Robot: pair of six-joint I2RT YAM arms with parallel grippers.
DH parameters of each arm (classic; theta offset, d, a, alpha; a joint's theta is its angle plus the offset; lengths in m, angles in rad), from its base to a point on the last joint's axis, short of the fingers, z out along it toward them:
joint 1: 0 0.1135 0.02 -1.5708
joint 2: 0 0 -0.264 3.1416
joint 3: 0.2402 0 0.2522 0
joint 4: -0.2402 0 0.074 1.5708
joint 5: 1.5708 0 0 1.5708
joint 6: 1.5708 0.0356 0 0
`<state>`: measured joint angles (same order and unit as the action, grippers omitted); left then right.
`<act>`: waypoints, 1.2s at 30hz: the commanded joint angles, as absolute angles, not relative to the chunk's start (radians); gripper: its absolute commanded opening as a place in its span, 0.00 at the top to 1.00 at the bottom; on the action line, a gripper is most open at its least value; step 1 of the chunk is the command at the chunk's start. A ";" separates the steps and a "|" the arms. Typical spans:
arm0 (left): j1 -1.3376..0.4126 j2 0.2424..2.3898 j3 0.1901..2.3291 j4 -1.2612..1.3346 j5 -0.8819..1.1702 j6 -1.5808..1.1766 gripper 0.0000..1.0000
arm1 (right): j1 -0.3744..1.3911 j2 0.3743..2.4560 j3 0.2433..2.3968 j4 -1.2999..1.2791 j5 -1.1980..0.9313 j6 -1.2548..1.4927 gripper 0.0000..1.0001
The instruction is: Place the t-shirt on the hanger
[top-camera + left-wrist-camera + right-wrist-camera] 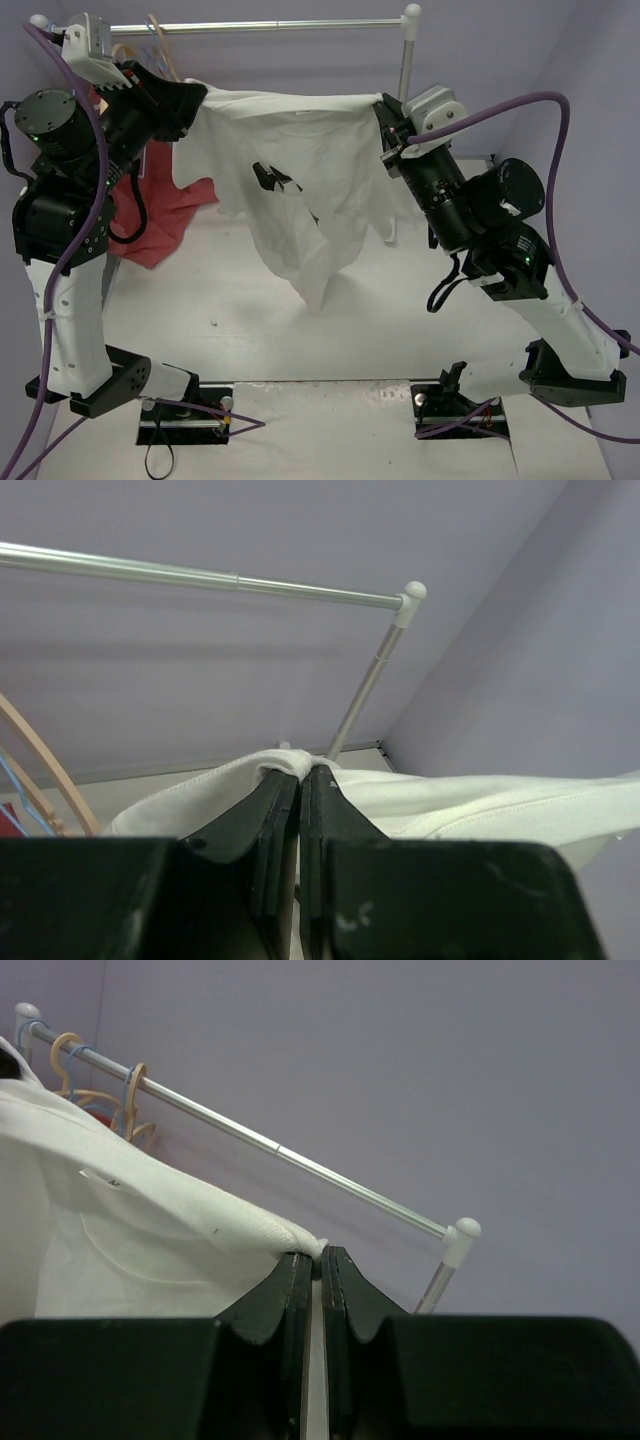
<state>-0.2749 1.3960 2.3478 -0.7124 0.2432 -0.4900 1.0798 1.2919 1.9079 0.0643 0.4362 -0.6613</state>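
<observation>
White t-shirt (300, 170) aloft, outspread; tan hanger (55, 775) behind

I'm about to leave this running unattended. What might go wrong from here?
1. The left tool and right tool are each shut on only a small fold of the t-shirt; a tug may pull an edge free and drop that side.
2. The wooden hanger hangs at the left end of the rail, beside the red garment. With both tools busy, reaching it may snag.
</observation>
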 commanded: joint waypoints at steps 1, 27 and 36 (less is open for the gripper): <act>-0.268 1.390 2.376 -0.618 0.241 -0.465 1.00 | 1.072 1.265 1.982 0.233 0.431 -0.706 1.00; -0.393 1.015 1.425 -0.824 0.233 -0.514 1.00 | 1.062 0.996 1.287 -0.319 0.262 -0.025 1.00; -0.451 1.265 1.241 -0.612 0.089 -0.620 0.95 | 0.701 1.075 1.095 -0.187 -0.006 0.080 1.00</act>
<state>-0.4240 1.1717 1.2545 -0.7261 0.1799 -0.5789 0.7918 1.0618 1.1221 -0.3042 0.1127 0.0181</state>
